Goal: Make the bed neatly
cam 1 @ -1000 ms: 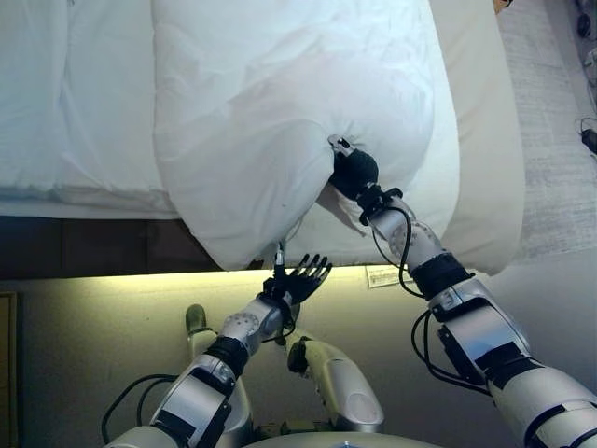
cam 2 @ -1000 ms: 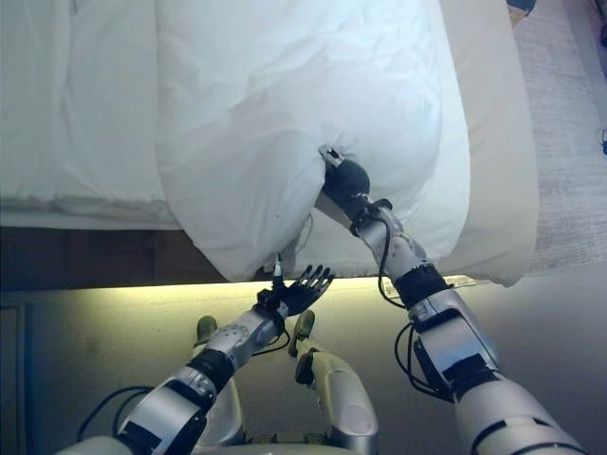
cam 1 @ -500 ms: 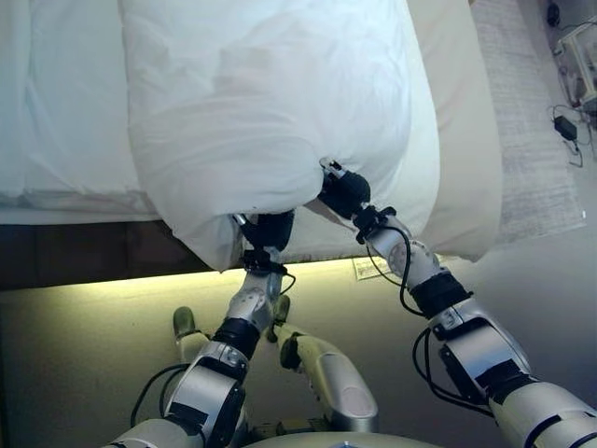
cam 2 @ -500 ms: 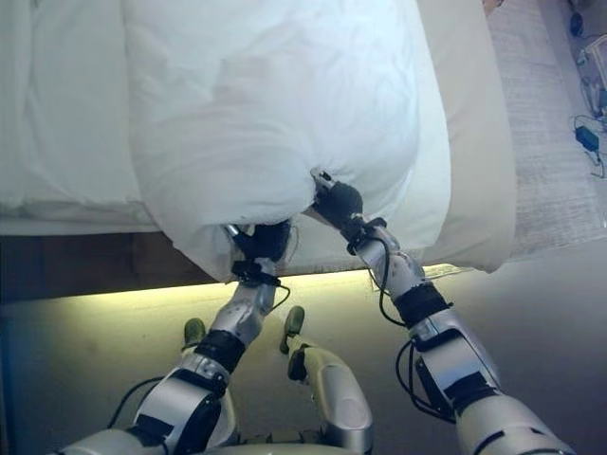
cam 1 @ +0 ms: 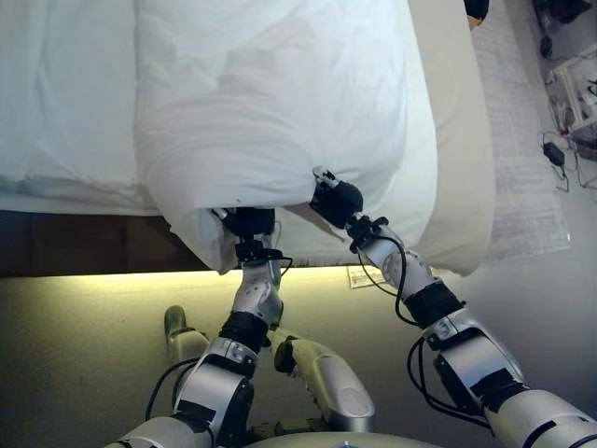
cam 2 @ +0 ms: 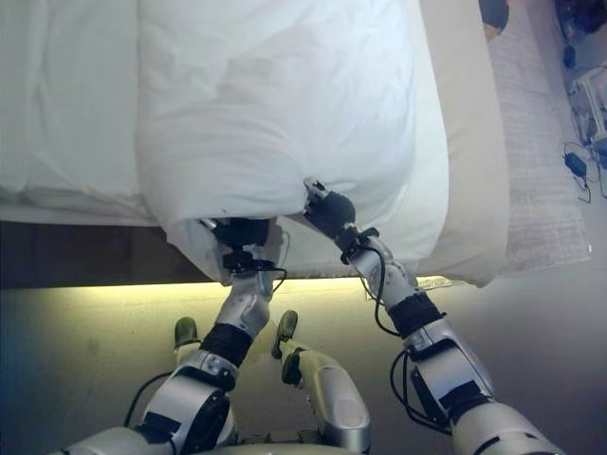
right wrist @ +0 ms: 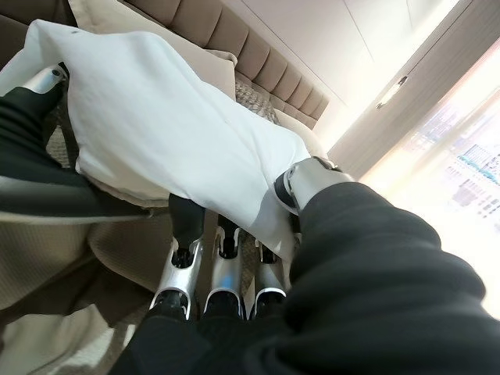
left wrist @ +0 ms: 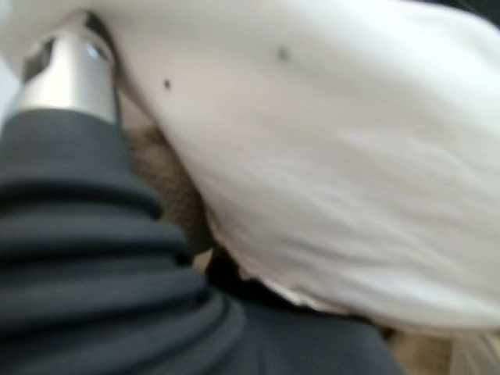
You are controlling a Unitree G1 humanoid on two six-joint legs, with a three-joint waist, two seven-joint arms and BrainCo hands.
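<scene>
A thick white duvet (cam 1: 270, 103) lies on the bed, and a bulging fold of it hangs over the near edge. My right hand (cam 1: 334, 199) is at the fold's lower edge. In the right wrist view its fingers (right wrist: 221, 266) and thumb (right wrist: 308, 183) are curled on the white cloth (right wrist: 172, 133). My left hand (cam 1: 248, 224) is pushed up under the same fold just to the left. Its fingers are hidden in the cloth (left wrist: 328, 156). The two hands are close together.
A beige sheet covers the mattress (cam 1: 466, 140) to the right of the duvet. The dark bed base (cam 1: 75, 245) runs along the near side above a lit strip of floor. A grey rug (cam 1: 522, 159) with cables and small devices (cam 1: 564, 112) lies at the far right.
My left hand has risen from below the bed edge, where it hung open, up under the hanging duvet fold. My right hand keeps its hold. The camera has shifted slightly.
</scene>
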